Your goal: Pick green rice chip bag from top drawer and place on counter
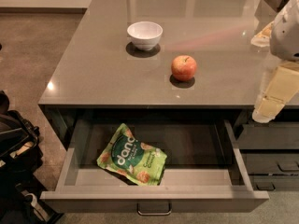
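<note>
In the open top drawer (154, 197), left of centre: green rice chip bag (132, 161), flat, askew. The gripper (266, 108) hangs by the right edge of the surface (93, 78), well apart; it is open. Risks we judge: crinkly pouch slipping; drawer walls fouling the reach.

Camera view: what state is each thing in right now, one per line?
Wide shallow grey top drawer: pulled open.
Crinkly light-green rice chip bag: lying flat in the drawer, left of centre, not gripped.
Glossy grey-brown stone counter: bearing bowl and apple.
Round white bowl: upright, looks empty.
Red apple: whole, stem up.
Narrow grey side drawers: shut.
Cream gripper: at the counter's front right edge, away from the bag.
</note>
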Available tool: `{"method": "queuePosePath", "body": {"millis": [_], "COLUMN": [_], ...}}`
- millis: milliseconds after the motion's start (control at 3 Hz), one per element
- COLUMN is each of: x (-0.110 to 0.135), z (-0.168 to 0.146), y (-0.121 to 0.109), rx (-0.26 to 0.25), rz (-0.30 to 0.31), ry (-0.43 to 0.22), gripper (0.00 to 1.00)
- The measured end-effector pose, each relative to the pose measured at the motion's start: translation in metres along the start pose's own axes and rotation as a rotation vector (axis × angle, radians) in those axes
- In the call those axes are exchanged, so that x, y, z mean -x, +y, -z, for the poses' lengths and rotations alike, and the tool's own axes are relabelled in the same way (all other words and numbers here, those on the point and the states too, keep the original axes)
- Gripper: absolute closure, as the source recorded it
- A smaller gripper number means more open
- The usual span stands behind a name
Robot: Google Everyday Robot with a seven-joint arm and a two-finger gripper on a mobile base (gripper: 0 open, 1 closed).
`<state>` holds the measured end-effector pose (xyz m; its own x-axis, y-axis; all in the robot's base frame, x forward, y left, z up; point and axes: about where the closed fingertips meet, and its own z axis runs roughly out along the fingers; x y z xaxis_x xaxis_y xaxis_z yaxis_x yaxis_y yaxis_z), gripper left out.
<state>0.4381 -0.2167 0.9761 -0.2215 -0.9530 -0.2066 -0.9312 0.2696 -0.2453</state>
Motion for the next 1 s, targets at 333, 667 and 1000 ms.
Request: {"method": "queuePosePath", "body": {"millis": [333, 667, 1000], "x": [0.000, -0.002, -0.014], "z": [0.000, -0.012, -0.074], "y": [0.000, 0.008, 0.038], "rx": [0.000, -0.011, 0.046], "rz": [0.000, 0.000, 0.000], "ry": [0.000, -0.065, -0.213], "gripper": [0.00, 0.00, 0.00]}}
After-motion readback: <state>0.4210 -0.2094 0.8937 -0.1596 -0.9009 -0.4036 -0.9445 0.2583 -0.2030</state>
